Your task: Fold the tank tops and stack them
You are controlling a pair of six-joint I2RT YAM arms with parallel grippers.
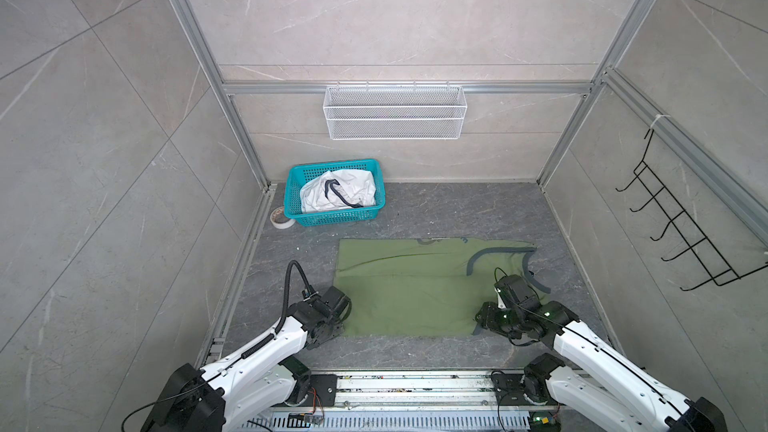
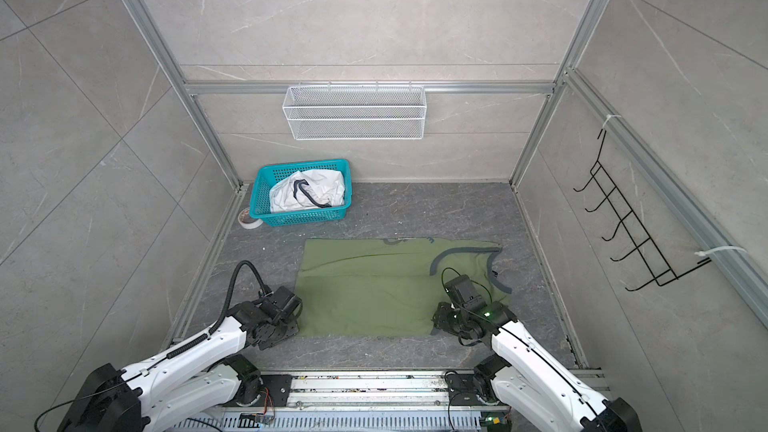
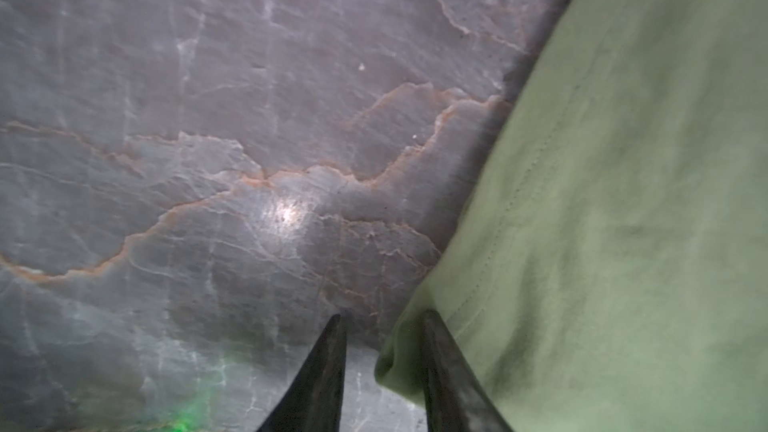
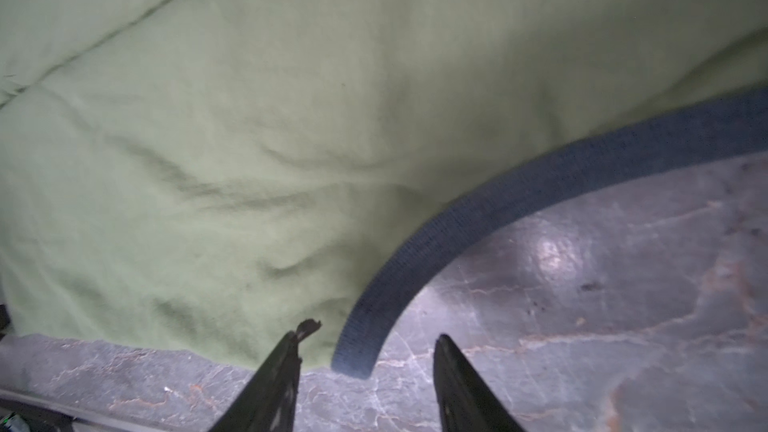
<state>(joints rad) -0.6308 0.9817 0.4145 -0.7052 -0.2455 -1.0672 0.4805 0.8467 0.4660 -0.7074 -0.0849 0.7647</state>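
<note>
An olive green tank top (image 1: 407,288) (image 2: 365,288) lies flat on the dark table in both top views, its dark-trimmed openings to the right. A white tank top (image 1: 338,195) (image 2: 307,193) sits crumpled in a teal basket (image 1: 332,165). My left gripper (image 3: 382,314) is at the green top's near left corner. It is open with a narrow gap, the hem corner (image 3: 399,351) lying between its fingers. My right gripper (image 4: 370,334) is open at the near right, and the end of the dark armhole trim (image 4: 357,351) lies between its fingers.
A roll of tape (image 1: 280,217) lies left of the basket by the wall frame. A white wire shelf (image 1: 395,111) hangs on the back wall and a black hook rack (image 1: 681,234) on the right wall. A metal rail (image 1: 415,388) runs along the front.
</note>
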